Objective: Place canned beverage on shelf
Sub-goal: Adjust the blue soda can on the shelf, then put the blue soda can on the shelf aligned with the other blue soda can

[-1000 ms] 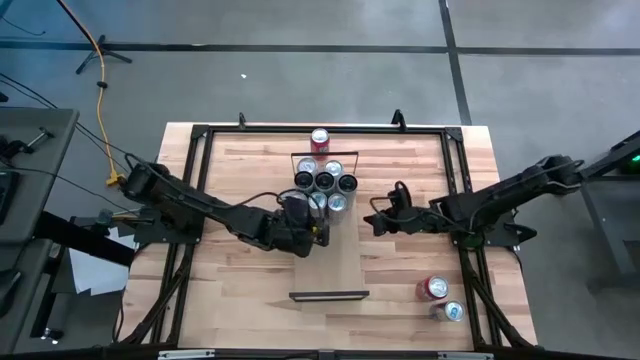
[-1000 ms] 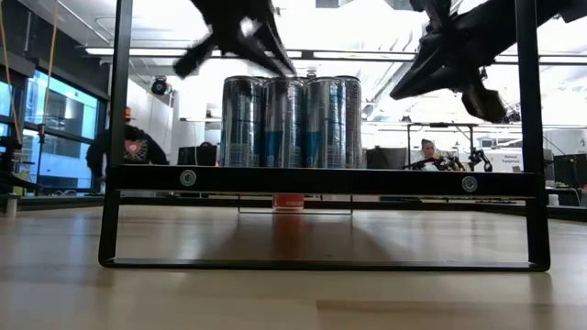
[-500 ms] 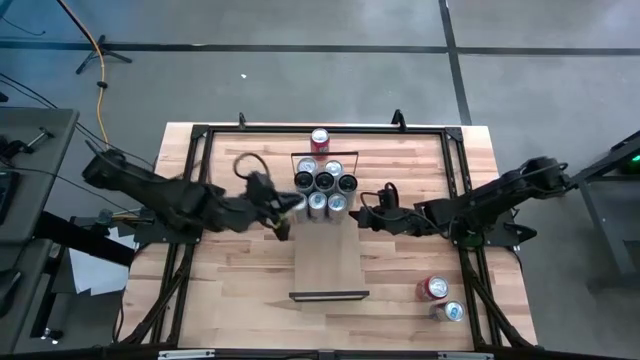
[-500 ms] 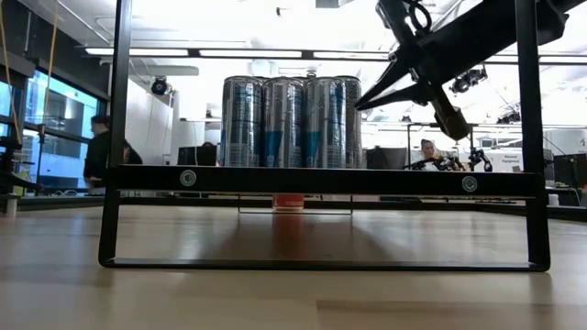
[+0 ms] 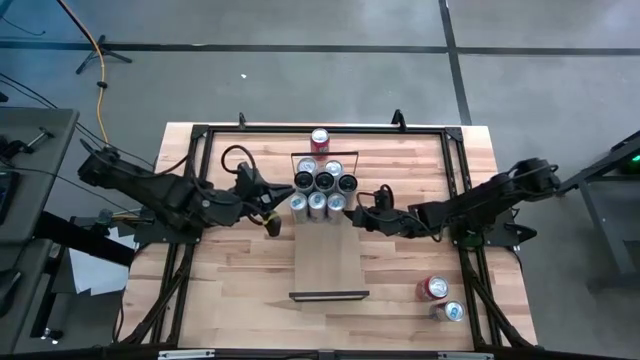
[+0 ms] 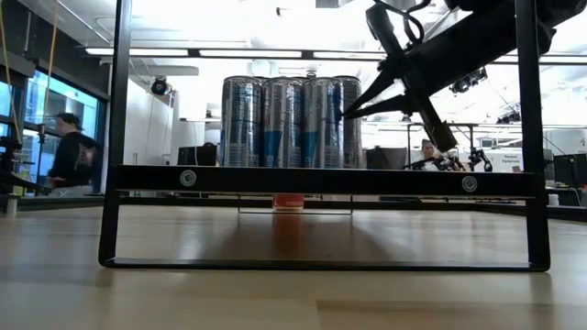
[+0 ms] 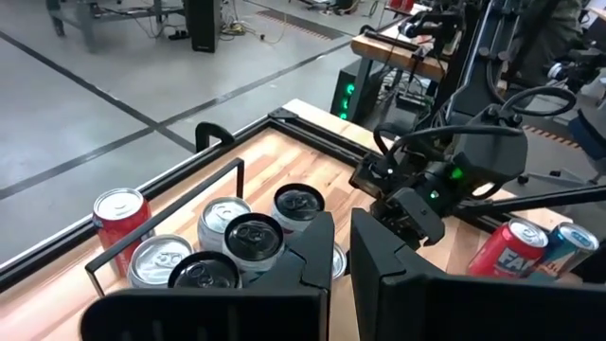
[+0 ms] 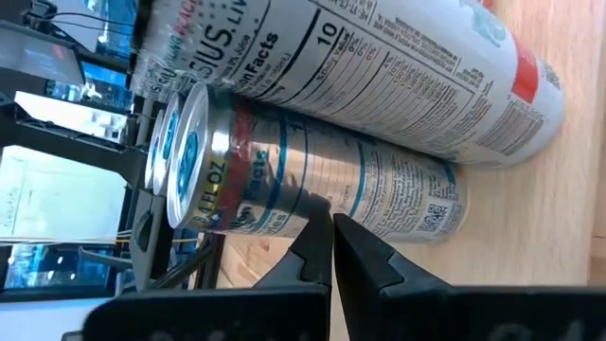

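The shelf (image 5: 328, 262), a pale plank with black end rails, stands raised above the table. Several cans (image 5: 322, 185) stand upright on its far end, seen side-on in the low view (image 6: 289, 122). My right gripper (image 5: 352, 212) is shut, its tips at the right can (image 5: 338, 203) of the near row. My left gripper (image 5: 280, 207) is shut and empty; it hangs above the table just left of the cans and points toward them (image 7: 339, 237). A red can (image 5: 320, 138) stands on the table past the shelf's far end. My right gripper meets the side wall (image 8: 303, 194) of the near row's right can with its shut fingertips (image 8: 320, 227). In the low view the tips (image 6: 347, 112) sit on the can's upper half. The fingers come from the table's right, slanting slightly down. The can stands upright on the shelf.
Two more cans, one red (image 5: 432, 288) and one blue-topped (image 5: 452, 311), stand near the table's front right corner. A black frame (image 5: 200, 135) runs round the tabletop. People move in the room behind (image 6: 69, 151).
My left gripper has drawn back from over the shelf beside the cans toward the table's left edge, rising and rolling as it went. My right gripper has moved left and down toward the cans until its tips reach the near right can. The cans stay upright.
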Robot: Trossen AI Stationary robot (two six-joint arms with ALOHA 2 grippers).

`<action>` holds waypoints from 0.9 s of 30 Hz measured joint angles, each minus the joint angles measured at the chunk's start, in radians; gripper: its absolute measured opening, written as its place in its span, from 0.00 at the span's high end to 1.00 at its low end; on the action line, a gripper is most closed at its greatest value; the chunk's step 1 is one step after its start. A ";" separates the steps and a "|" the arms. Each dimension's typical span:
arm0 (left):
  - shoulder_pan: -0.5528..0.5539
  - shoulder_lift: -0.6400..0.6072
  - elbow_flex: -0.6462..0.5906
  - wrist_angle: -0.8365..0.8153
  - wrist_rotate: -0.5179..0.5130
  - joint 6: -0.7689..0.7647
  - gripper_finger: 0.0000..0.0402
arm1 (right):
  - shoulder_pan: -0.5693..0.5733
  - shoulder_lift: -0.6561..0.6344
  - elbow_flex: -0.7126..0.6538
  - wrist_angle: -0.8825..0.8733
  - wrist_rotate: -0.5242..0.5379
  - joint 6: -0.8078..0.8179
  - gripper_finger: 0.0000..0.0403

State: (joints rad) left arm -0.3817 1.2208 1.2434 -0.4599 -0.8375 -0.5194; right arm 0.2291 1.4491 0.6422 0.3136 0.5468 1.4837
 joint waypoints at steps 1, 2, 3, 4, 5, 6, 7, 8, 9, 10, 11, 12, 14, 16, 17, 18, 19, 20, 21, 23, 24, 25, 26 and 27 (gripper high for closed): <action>0.000 0.002 -0.001 -0.003 0.000 0.000 1.00 | -0.001 0.005 0.000 0.008 0.001 0.000 1.00; 0.000 0.001 -0.001 -0.005 0.000 -0.002 1.00 | -0.002 0.007 0.000 0.011 0.000 0.000 1.00; 0.000 0.001 -0.001 -0.003 0.001 -0.003 1.00 | -0.004 0.007 0.000 0.011 -0.001 0.000 1.00; 0.000 0.000 -0.001 -0.004 0.001 -0.008 1.00 | -0.005 0.007 0.000 0.012 -0.004 0.000 1.00; 0.000 0.000 -0.001 -0.006 0.001 -0.010 1.00 | -0.006 0.007 0.000 0.011 -0.005 -0.001 1.00; 0.000 0.000 -0.001 -0.007 0.001 -0.010 1.00 | -0.007 0.007 0.000 0.010 -0.004 -0.002 1.00; 0.000 0.000 -0.001 -0.008 0.001 -0.011 1.00 | -0.011 0.007 0.000 0.010 -0.005 -0.001 1.00; 0.000 0.000 -0.001 -0.008 0.002 -0.010 1.00 | -0.013 0.007 0.000 0.010 -0.007 -0.002 1.00; 0.000 0.000 -0.001 -0.008 0.002 -0.011 1.00 | -0.017 0.007 0.000 0.011 -0.009 -0.002 1.00; 0.000 0.000 -0.001 -0.008 0.002 -0.011 1.00 | -0.020 0.007 0.000 0.011 -0.012 -0.003 1.00; 0.000 0.000 -0.001 -0.008 0.003 -0.010 1.00 | -0.022 0.007 0.000 0.012 -0.016 -0.004 1.00; 0.000 0.000 -0.001 -0.008 0.004 -0.010 1.00 | -0.025 0.007 0.000 0.012 -0.019 -0.008 1.00; 0.000 0.000 -0.001 -0.008 0.004 -0.010 1.00 | -0.028 0.007 0.000 0.012 -0.035 -0.016 1.00; 0.000 0.000 -0.001 -0.010 0.004 -0.008 1.00 | -0.027 0.007 0.000 0.012 -0.054 -0.026 1.00; 0.000 0.000 -0.001 -0.013 0.004 -0.002 1.00 | -0.026 0.005 0.000 0.009 -0.062 -0.033 1.00; 0.000 0.000 -0.001 -0.016 0.005 0.008 1.00 | -0.024 0.000 0.000 0.001 -0.075 -0.048 1.00; 0.000 0.000 -0.001 -0.016 0.010 0.018 1.00 | -0.021 -0.007 0.000 -0.004 -0.086 -0.066 1.00; 0.000 -0.002 -0.001 -0.016 0.018 0.030 1.00 | -0.018 -0.019 0.000 -0.016 -0.103 -0.078 1.00; -0.002 -0.008 -0.001 -0.018 0.027 0.036 1.00 | -0.014 -0.036 0.000 -0.043 -0.112 -0.089 1.00; -0.007 -0.026 0.001 -0.014 0.031 0.042 1.00 | -0.006 -0.089 0.000 -0.126 -0.118 -0.107 1.00; -0.008 -0.040 0.002 -0.015 0.031 0.039 1.00 | -0.001 -0.128 0.000 -0.178 -0.110 -0.119 1.00; -0.011 -0.053 0.005 -0.015 0.028 0.029 1.00 | 0.006 -0.171 0.000 -0.234 -0.095 -0.137 1.00; -0.016 -0.071 0.008 -0.012 0.023 0.023 1.00 | 0.013 -0.218 0.000 -0.289 -0.073 -0.160 1.00; -0.022 -0.090 0.009 -0.012 0.014 0.022 1.00 | 0.020 -0.269 0.000 -0.340 -0.053 -0.191 1.00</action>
State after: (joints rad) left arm -0.4033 1.1308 1.2522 -0.4722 -0.8234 -0.4979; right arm 0.2494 1.1799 0.6422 -0.0262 0.4934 1.2924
